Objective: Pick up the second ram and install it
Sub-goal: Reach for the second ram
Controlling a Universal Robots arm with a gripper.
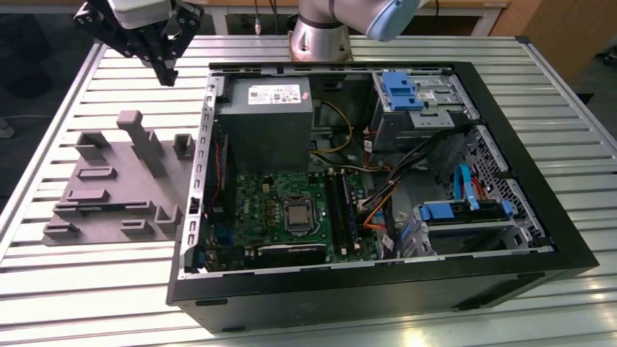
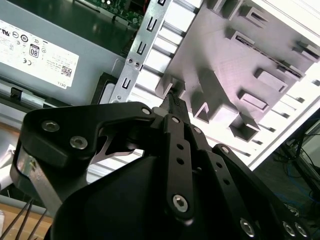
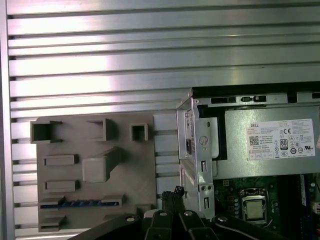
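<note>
**Operator:** What will I find, going left to right across the exterior view?

**Describer:** At middle left, a grey holder block (image 1: pixel 106 191) lies on the slatted metal table (image 1: pixel 58 87). Just right of it and higher, at the upper left of the frame, your gripper (image 1: pixel 166 72) hangs well above the table. Its fingers are drawn together to a point, with nothing between them. From the centre to the right edge sits the open computer case (image 1: pixel 540 238). The green motherboard (image 1: pixel 289 210) lies low in the centre of it. The black memory slots (image 1: pixel 339 210) are just right of the processor socket (image 1: pixel 294 215). I cannot tell whether any slot is filled.

**Operator:** And where is the second ram?

**Describer:** In the first wrist view, the second ram (image 3: pixel 80 203) is a thin blue-green strip seated in one slot of the holder block. Nothing touches it, and it is well apart from your fingertips.

**Operator:** How does it lie from the gripper?

**Describer:** Its long axis runs along the table's slats, with one end pointing toward the side wall of the case. In the same view, your fingertips line up with the gap between the holder block and the case. So I judge that the strip lies off to the side of them, away from the case, and down at table level. In the second wrist view, the closed tips point at the holder's edge nearest the case.
</note>
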